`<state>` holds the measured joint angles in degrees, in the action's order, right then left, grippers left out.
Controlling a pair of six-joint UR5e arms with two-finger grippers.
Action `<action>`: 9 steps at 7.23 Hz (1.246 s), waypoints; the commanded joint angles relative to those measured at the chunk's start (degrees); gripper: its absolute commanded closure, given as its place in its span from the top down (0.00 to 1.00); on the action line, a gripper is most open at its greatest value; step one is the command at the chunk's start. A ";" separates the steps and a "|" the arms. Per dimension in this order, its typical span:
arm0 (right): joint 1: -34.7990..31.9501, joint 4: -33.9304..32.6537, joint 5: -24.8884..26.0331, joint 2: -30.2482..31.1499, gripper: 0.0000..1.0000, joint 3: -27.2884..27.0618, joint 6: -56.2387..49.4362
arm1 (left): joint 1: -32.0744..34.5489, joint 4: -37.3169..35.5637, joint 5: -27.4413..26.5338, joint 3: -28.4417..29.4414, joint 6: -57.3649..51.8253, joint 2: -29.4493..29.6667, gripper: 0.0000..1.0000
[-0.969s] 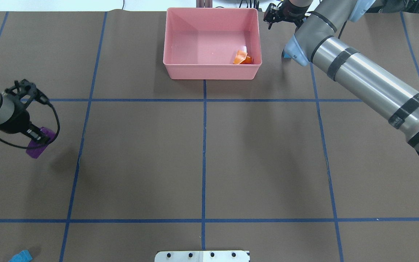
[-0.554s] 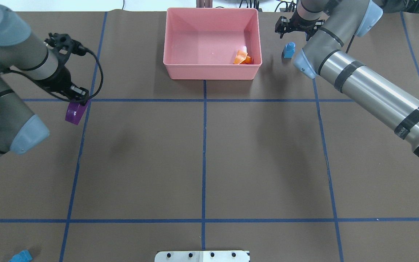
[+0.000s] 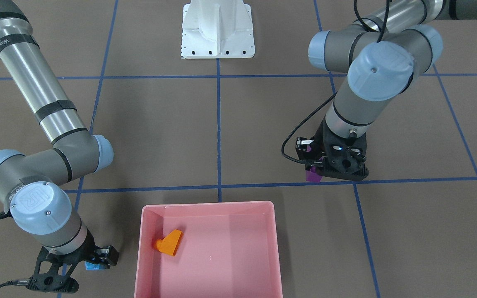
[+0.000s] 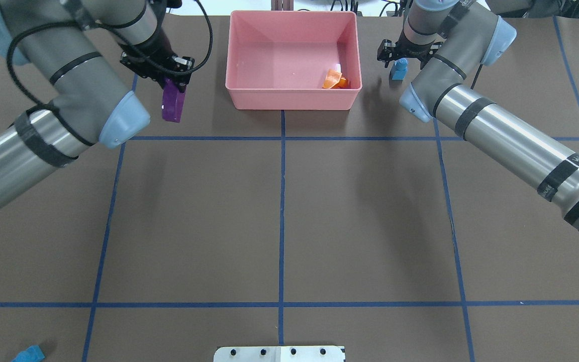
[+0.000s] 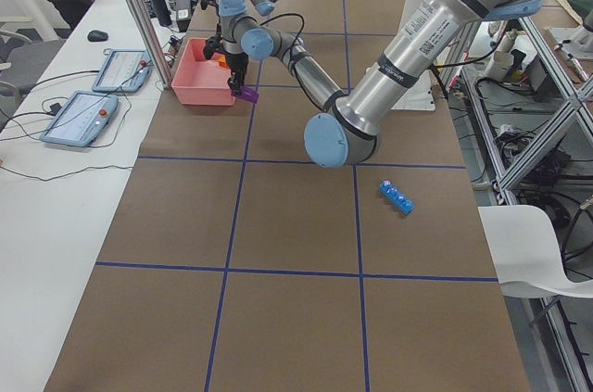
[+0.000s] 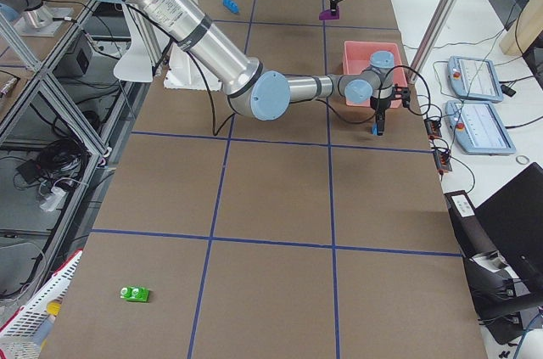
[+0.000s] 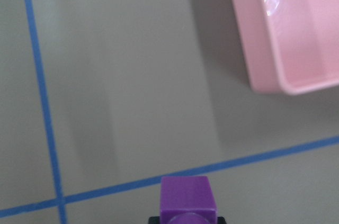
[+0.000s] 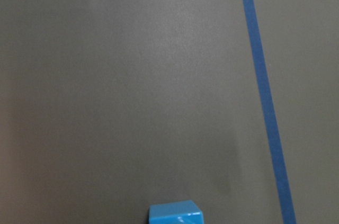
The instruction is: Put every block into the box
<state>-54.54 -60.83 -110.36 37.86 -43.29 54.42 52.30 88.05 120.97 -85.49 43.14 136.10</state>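
Note:
The pink box (image 4: 292,99) stands at the far middle of the table, with the orange sloped block (image 4: 333,79) in its right near corner. My left gripper (image 4: 171,80) is shut on the purple sloped block (image 4: 173,98) and holds it above the table, just left of the box. The left wrist view shows the purple block (image 7: 188,203) and a box corner (image 7: 286,33). My right gripper (image 4: 399,56) is open over the small blue block (image 4: 398,69), which stands on the table right of the box. That block also shows in the right wrist view (image 8: 176,214).
The long blue block (image 4: 28,354) lies at the near left corner of the table. The green block (image 6: 135,294) lies far off on the right side. The white robot base (image 4: 279,354) sits at the near middle edge. Blue tape lines cross the brown table.
My left arm has swung the purple block from the table's left side up to beside the box. My right gripper has come down a little over the small blue block.

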 commanded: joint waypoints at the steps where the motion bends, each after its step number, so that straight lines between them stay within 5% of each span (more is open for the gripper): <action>1: 0.66 0.36 0.14 -0.06 0.89 0.66 0.24 | -0.10 10.05 -0.47 16.75 9.80 11.94 0.00; 3: 0.66 0.89 0.14 -0.15 0.00 0.67 0.42 | -0.27 21.08 -5.69 25.87 13.63 15.75 0.00; 4: 0.66 1.24 0.06 -0.33 0.00 0.67 0.42 | -0.97 23.63 -8.35 32.87 13.73 20.12 0.00; 5: 0.66 1.59 0.14 -0.41 0.00 0.58 0.42 | -0.98 27.40 -8.55 35.02 13.64 20.43 0.19; 6: -0.29 1.68 0.14 -0.76 0.00 0.49 0.51 | -1.06 27.70 -8.64 34.96 13.64 20.43 0.81; 7: -2.39 1.51 -0.03 -1.81 0.00 0.23 0.42 | -0.98 27.53 -8.73 34.52 13.81 20.52 1.00; 9: -4.78 -2.50 -0.30 -8.37 0.00 -0.47 3.82 | -0.45 21.60 -8.12 29.72 14.43 20.52 1.00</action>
<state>-58.09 -60.46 -110.59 33.53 -43.28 55.74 51.52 113.73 112.56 -52.57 57.38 156.66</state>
